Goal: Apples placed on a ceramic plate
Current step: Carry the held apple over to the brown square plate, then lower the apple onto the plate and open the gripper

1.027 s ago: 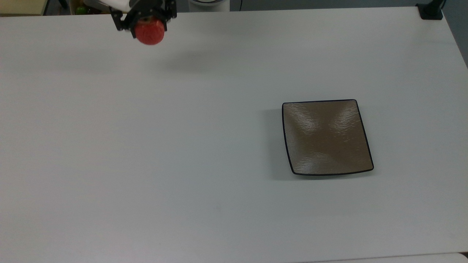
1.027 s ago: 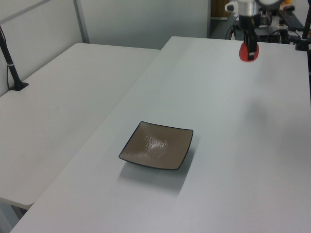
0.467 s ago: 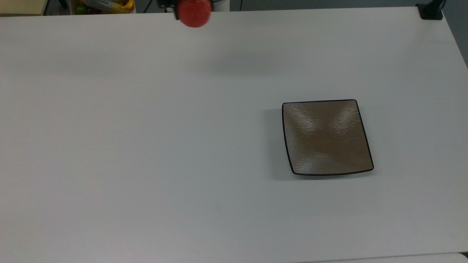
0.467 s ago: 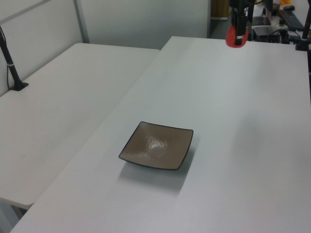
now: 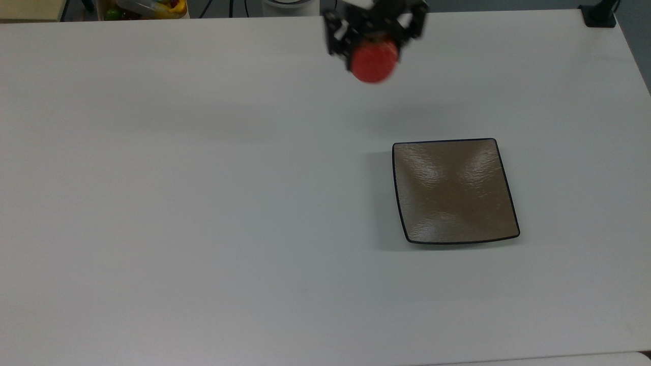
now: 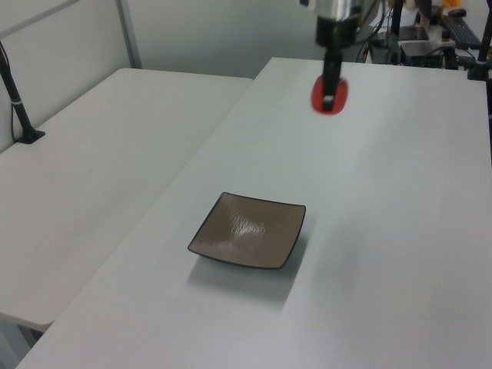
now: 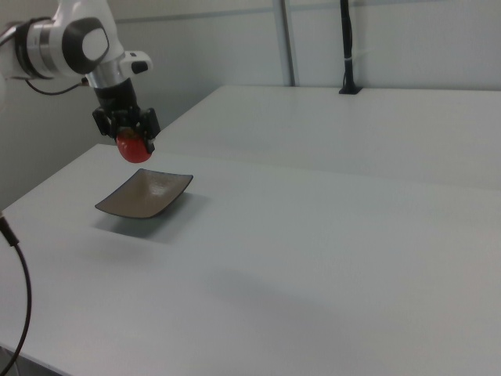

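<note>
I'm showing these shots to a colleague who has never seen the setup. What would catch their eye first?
The bright red apple stands out most: it hangs above the white table, gripped in the arm's black tool near the top view's upper edge. Next comes the glossy brown square plate, lying bare at the top view's right, below the apple in that picture.

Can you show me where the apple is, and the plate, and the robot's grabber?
apple (image 5: 374, 63): top view, its red skin.
plate (image 5: 452, 190): top view, middle of its brown surface.
gripper (image 7: 131, 142): right view, between its fingertips.
</note>
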`<action>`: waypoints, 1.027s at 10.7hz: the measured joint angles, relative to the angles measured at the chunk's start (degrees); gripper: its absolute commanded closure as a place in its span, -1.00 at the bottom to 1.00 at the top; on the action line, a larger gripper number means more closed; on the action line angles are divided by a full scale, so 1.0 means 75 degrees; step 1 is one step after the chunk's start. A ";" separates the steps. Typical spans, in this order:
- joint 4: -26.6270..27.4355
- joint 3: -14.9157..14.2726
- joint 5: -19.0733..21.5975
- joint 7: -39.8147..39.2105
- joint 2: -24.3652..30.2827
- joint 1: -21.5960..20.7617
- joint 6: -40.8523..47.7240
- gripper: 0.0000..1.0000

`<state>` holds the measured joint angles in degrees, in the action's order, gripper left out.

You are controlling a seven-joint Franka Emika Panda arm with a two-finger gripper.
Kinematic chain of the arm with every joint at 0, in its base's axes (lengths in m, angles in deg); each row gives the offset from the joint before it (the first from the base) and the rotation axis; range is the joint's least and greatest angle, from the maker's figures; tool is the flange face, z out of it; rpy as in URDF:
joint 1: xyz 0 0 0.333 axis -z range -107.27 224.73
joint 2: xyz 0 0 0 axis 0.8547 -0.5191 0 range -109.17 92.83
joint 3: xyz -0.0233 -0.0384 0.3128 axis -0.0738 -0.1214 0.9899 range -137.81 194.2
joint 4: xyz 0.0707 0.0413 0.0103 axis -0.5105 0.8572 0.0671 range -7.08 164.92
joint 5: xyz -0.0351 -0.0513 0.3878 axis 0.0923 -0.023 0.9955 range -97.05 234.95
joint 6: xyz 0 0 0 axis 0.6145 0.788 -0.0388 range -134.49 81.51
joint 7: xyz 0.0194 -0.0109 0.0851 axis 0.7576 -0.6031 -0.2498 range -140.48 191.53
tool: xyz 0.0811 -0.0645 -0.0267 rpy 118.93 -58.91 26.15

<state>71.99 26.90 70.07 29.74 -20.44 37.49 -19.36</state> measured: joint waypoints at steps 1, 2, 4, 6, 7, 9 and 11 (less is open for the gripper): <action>-0.0084 0.0200 -0.0001 0.0422 -0.0404 -0.0100 -0.0597 0.03; -0.0132 0.0359 -0.0001 0.0659 -0.0751 -0.0141 -0.1129 0.04; -0.0182 0.0451 0.0003 0.0901 -0.1354 -0.0267 -0.2209 0.04; -0.0196 0.0469 0.0005 0.1107 -0.1967 -0.0548 -0.3250 0.00; -0.0202 0.0472 0.0005 0.1154 -0.2259 -0.0699 -0.3661 -0.02; -0.0221 0.0472 0.0005 0.1165 -0.2697 -0.0867 -0.4157 -0.04; -0.0235 0.0472 -0.0004 0.1165 -0.3070 -0.0902 -0.4580 -0.08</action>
<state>70.23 30.44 70.05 38.48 -43.47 30.72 -53.71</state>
